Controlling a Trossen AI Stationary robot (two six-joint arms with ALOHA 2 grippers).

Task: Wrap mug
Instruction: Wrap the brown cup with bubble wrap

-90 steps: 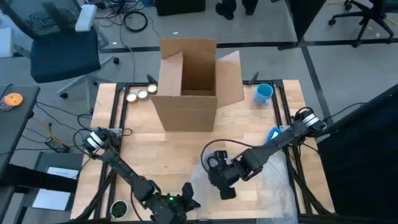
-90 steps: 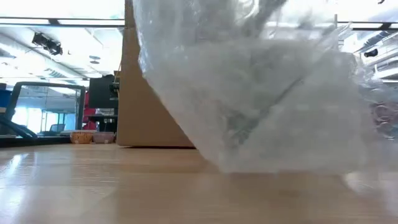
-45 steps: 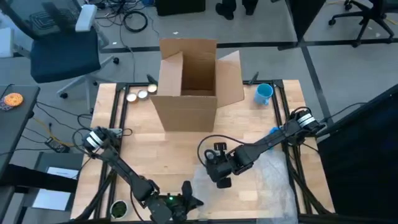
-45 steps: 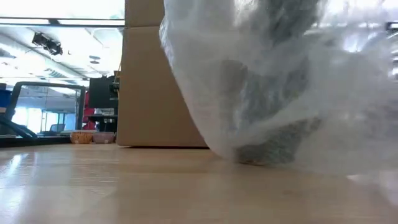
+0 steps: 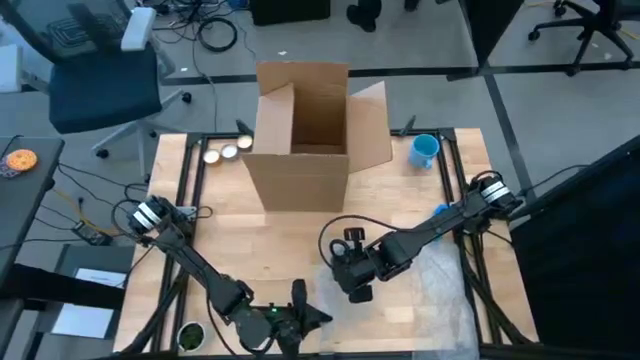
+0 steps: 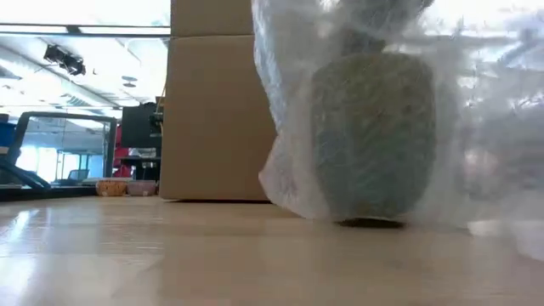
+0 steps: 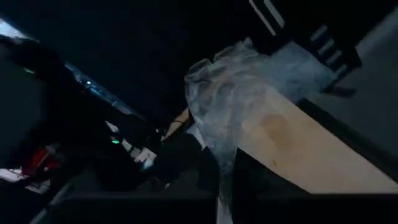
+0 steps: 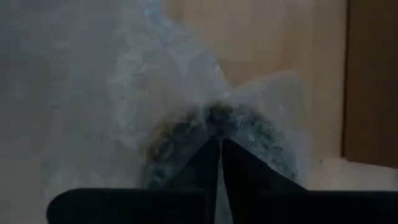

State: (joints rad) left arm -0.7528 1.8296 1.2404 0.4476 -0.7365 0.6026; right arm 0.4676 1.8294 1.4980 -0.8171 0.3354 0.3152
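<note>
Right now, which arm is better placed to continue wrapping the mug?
Probably the right. The right gripper is shut on the bubble wrap directly over the mug. The left gripper is at the table's front edge, away from the mug.

Bench (image 5: 300, 225): light wood top on a dark metal frame.

Resting directly on it:
- Cardboard box (image 5: 310, 135), open top with flaps up, at the far middle. In the low view it stands behind the wrapped object, base flat on the wood.
- Blue mug (image 5: 424, 150), far right corner, near the box but apart from it.
- Small round items (image 5: 226, 152), far left corner, just beside the box; identity cannot be told.
- Bubble wrap sheet (image 5: 440, 285), clear, spread over the near right part of the top.
- Grey mug (image 6: 372, 136), upright inside the wrap, base on the wood in front of the box.
</note>
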